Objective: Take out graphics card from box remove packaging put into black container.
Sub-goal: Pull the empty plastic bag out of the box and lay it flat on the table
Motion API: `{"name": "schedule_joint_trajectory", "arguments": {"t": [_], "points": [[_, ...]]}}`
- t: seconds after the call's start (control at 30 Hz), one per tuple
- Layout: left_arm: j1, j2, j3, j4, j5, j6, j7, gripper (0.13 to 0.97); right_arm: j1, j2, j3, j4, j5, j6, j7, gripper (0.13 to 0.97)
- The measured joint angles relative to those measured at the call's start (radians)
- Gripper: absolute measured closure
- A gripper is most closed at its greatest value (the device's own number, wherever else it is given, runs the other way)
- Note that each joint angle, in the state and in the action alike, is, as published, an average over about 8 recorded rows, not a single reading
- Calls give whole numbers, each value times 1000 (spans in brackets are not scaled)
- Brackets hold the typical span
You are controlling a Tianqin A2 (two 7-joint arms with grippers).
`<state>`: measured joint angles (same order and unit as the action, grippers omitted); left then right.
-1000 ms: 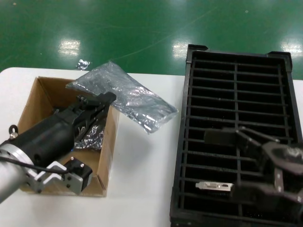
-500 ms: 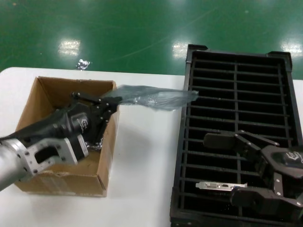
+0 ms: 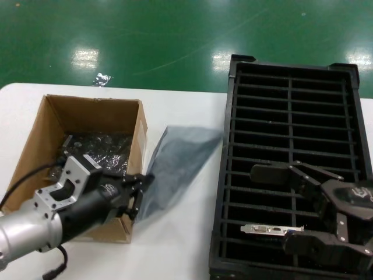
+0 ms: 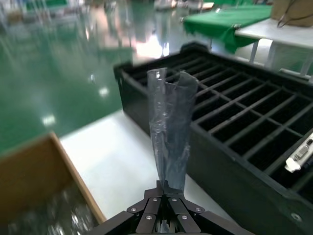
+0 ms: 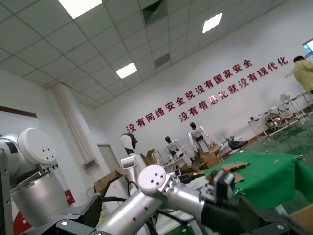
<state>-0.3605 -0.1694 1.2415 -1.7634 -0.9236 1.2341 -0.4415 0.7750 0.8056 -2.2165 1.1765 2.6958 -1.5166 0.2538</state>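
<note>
My left gripper (image 3: 141,189) is at the front right corner of the box (image 3: 35,137), shut on one end of the packaging (image 3: 178,163). The silver-grey bag stretches from the jaws over the white table towards the black container (image 3: 291,93). In the left wrist view the packaging (image 4: 168,132) rises straight out of the shut left gripper (image 4: 166,188), with the black container (image 4: 230,112) behind it. The graphics card (image 3: 271,228) stands in a near slot, its silver bracket showing; that bracket (image 4: 302,152) also appears in the left wrist view. My right gripper (image 3: 271,207) hovers open over the card.
More crinkly silver bags (image 3: 96,149) lie in the bottom of the box. A scrap of foil (image 3: 102,79) lies on the green floor beyond the table (image 3: 175,256). The right wrist view faces the ceiling and the left arm.
My left gripper has drawn back from over the box to its front right corner, pulling the packaging with it. The bag now spans the table between box and container. The right gripper stays put.
</note>
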Motion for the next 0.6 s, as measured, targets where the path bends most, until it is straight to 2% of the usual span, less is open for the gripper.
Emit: {"name": "schedule_joint_trajectory", "arguments": {"t": [0.07, 0.17, 0.37, 0.6], "points": [[1, 3, 15, -5, 39, 15, -61, 958, 0, 0, 0, 0, 0, 0, 0, 129], [-3, -14, 49, -14, 67, 15, -130, 958, 0, 0, 0, 0, 0, 0, 0, 129], [-25, -46, 102, 0, 77, 7, -232, 958, 0, 0, 0, 0, 0, 0, 0, 129], [-37, -48, 144, 25, 82, 5, -390, 958, 0, 0, 0, 0, 0, 0, 0, 129]]}}
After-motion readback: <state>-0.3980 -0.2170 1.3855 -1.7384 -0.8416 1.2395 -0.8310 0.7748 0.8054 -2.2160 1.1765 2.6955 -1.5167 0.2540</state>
